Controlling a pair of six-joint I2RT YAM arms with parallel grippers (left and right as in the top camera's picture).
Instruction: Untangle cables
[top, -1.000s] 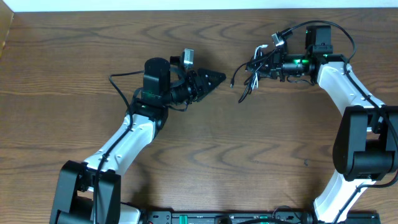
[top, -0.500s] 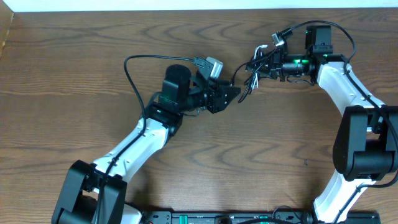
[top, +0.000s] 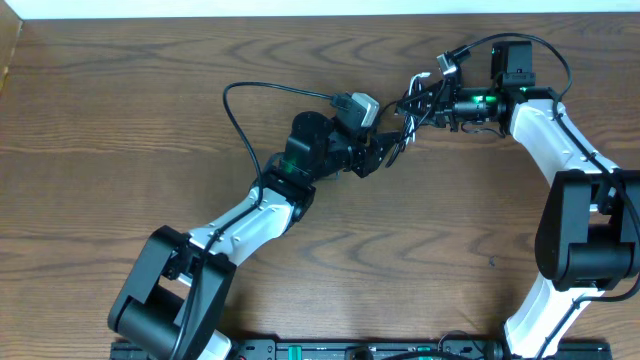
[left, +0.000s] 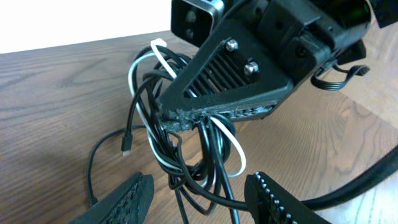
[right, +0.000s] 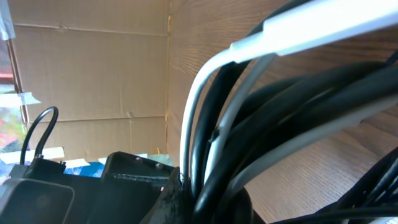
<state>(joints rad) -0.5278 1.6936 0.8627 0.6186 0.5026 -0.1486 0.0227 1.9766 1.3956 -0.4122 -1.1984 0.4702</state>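
The right tool (left: 186, 117) is clamped shut on the cables (left: 208, 155), holding the tangle up with loose ends trailing toward the surface (left: 62, 87). Just below it, the left tool (left: 199, 196) stands partly open, its pads on either side of the hanging loops and gripping nothing. The cords look light, limp and slick, so one loose black loop beneath the right tool seems the best hold.

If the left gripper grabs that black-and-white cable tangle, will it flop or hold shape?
Probably floppy: the thin black and white cables droop in loose loops from the shut right gripper. Likely light, hanging from one pinch. Crossing strands may snag.
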